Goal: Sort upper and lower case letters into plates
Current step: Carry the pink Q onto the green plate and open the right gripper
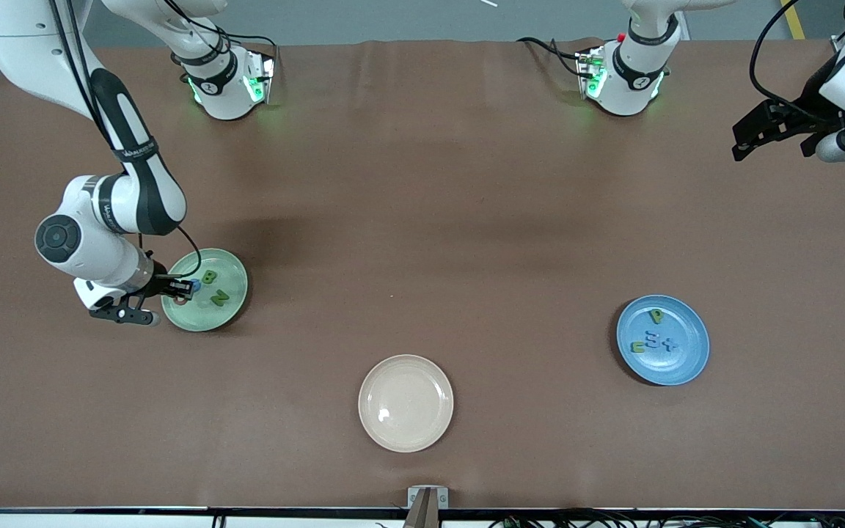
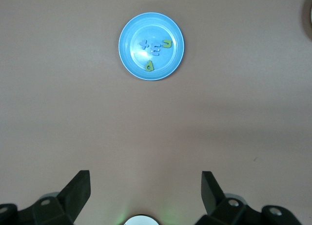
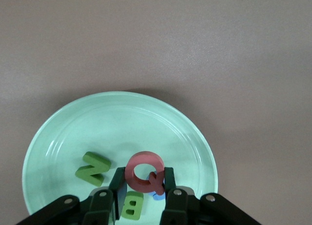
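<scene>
Over the green plate (image 3: 53, 137) near the surface's right-arm end, the right claw (image 3: 142, 183) pinches the red Q (image 3: 144, 172) flat by its rim; it looks light, stiff, best held across flat faces. Green B (image 3: 132, 205) and N (image 3: 92, 168) lie beneath. Blue plate (image 1: 686, 367) holds the small letters. Left claw (image 2: 145, 188) waits wide. No brand legible

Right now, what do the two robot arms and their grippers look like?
Both arms have glossy white shells with black bands at the joints and black cables running along them. Their round white bases glow green. The right arm's link carries small white lettering on a black strip. The right gripper is black with a white wrist housing; the left gripper is likewise black, with angular black fingers.
</scene>
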You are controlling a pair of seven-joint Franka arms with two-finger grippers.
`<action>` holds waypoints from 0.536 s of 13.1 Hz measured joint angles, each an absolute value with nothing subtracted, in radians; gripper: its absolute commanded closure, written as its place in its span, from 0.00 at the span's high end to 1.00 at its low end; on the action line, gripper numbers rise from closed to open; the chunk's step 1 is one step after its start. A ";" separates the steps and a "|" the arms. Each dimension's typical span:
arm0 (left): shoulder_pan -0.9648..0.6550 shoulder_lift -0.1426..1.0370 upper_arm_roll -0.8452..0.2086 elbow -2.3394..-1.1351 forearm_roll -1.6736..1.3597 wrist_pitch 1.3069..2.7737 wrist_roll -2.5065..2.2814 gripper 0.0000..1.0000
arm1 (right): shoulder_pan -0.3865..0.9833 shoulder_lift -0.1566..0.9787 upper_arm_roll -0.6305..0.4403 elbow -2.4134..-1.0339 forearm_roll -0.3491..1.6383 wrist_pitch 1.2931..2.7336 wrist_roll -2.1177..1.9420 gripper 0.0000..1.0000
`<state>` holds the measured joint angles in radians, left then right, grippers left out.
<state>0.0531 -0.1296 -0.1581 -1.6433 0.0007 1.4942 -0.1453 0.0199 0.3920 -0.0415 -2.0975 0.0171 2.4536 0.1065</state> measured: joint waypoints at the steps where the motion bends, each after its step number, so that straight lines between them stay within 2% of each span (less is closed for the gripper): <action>1: 0.053 -0.130 -0.157 -1.643 0.001 1.494 -0.145 1.00 | 0.020 0.402 -0.036 -2.095 0.017 2.462 0.106 0.00; 7: 0.064 -0.130 -0.149 -1.648 0.001 1.489 -0.146 1.00 | 0.020 0.470 -0.029 -2.048 0.017 2.476 0.106 0.03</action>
